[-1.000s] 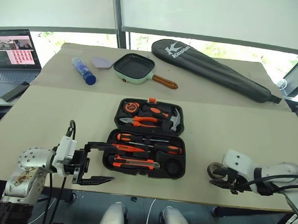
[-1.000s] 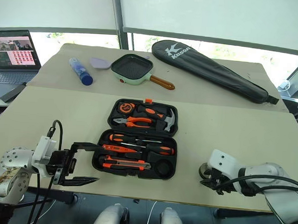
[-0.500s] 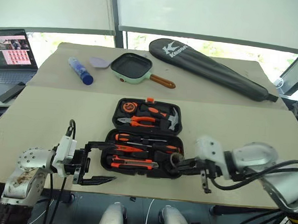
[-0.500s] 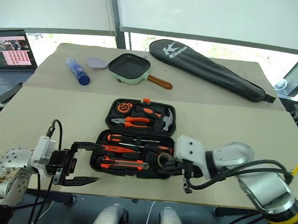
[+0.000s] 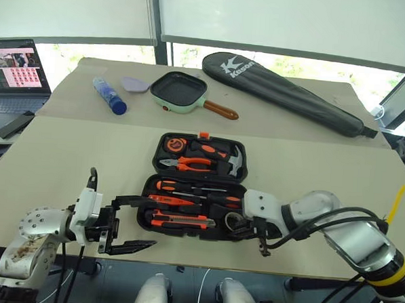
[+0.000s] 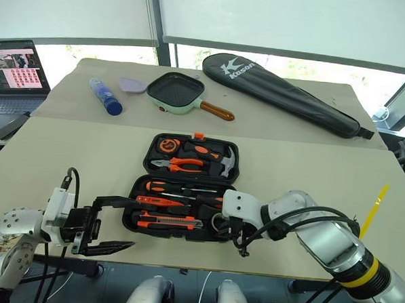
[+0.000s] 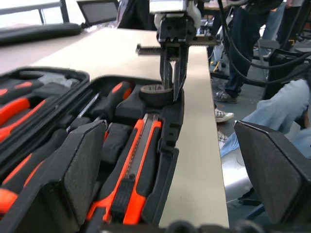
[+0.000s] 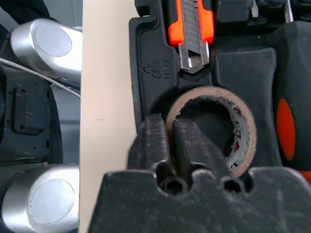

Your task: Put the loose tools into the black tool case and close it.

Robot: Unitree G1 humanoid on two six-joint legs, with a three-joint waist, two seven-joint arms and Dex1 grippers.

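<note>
Right gripper (image 8: 170,141) pinches wall of tape roll (image 8: 214,131), one finger inside ring, roll sitting in round slot at near right corner of black tool case (image 5: 195,194). Release only when roll sits flat, then lift straight up. Left gripper (image 5: 132,222) spread wide, empty, just beside case.

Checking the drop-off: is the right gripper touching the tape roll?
Touching. The right wrist view shows the right gripper's fingers straddling the tape roll's wall, one inside, one outside, in its case slot.
</note>
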